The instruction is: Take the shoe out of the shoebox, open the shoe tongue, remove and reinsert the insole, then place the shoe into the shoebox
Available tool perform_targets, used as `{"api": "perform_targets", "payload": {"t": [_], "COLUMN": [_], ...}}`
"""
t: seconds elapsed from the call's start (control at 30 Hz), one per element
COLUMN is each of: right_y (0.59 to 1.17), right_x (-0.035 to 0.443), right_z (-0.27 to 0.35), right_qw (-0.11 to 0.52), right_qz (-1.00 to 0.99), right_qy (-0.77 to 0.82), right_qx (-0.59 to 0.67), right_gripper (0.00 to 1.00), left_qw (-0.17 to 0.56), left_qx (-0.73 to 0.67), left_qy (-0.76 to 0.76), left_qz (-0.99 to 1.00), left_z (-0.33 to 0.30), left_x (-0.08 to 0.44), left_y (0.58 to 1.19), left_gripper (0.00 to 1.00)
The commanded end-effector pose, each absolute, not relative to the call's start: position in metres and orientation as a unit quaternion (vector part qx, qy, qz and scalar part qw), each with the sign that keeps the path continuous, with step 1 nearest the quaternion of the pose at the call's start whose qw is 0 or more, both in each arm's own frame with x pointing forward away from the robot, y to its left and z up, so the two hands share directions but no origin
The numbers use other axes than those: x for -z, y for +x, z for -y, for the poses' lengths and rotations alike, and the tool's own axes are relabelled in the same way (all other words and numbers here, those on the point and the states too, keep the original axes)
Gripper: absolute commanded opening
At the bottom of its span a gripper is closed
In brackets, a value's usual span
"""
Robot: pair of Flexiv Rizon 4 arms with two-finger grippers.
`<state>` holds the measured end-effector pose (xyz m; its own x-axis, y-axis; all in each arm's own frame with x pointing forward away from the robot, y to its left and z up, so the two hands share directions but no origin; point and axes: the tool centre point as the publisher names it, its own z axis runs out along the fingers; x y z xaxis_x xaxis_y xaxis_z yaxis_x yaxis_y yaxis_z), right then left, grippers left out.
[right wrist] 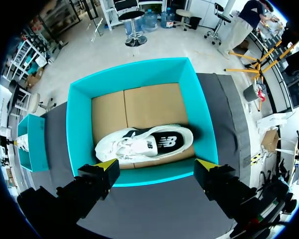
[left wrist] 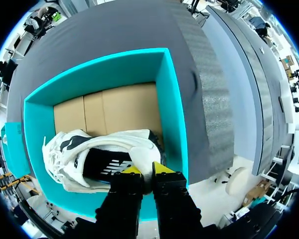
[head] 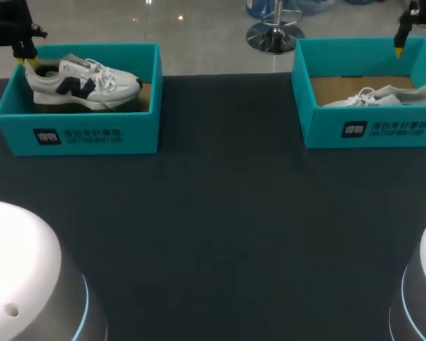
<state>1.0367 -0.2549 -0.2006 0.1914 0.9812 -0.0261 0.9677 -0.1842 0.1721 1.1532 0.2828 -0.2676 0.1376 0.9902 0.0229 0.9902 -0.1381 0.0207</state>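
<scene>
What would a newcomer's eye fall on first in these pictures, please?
Two teal boxes stand out on the dark table: the left shoebox and the right shoebox at its far corners, each holding a white sneaker. The left gripper pinches the heel of the left shoe inside its box, while the right gripper hangs open above the right shoe.

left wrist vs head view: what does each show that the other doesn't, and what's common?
Left wrist only: the lettering on the black insole inside the white shoe. Head view only: the second shoe lying in the right shoebox, and the right pincer hanging over that box. Both: the left shoebox, its shoe, and the left pincer at the heel.
</scene>
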Motion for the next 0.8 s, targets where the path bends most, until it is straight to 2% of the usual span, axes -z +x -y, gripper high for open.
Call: {"api": "perform_targets", "payload": {"t": [0.03, 0.47, 0.8], "right_y": [1.036, 1.036, 1.036], "right_x": [0.2, 0.2, 0.2], "right_z": [0.255, 0.255, 0.255], "right_qw": [0.075, 0.075, 0.075], "right_qz": [-0.634, -0.634, -0.634], "right_qy": [0.768, 0.768, 0.768], "right_qx": [-0.044, -0.044, -0.044], "right_gripper": [1.0, 1.0, 1.0], "left_qw": [0.033, 0.059, 0.066], "left_qx": [-0.04, -0.035, -0.039], "left_qy": [0.751, 0.75, 0.755], "left_qz": [-0.659, -0.657, -0.651], "left_z": [-0.285, -0.292, -0.293], "left_x": [0.221, 0.113, 0.103], "left_y": [1.129, 1.121, 1.11], "left_gripper": [0.0, 0.0, 0.0]}}
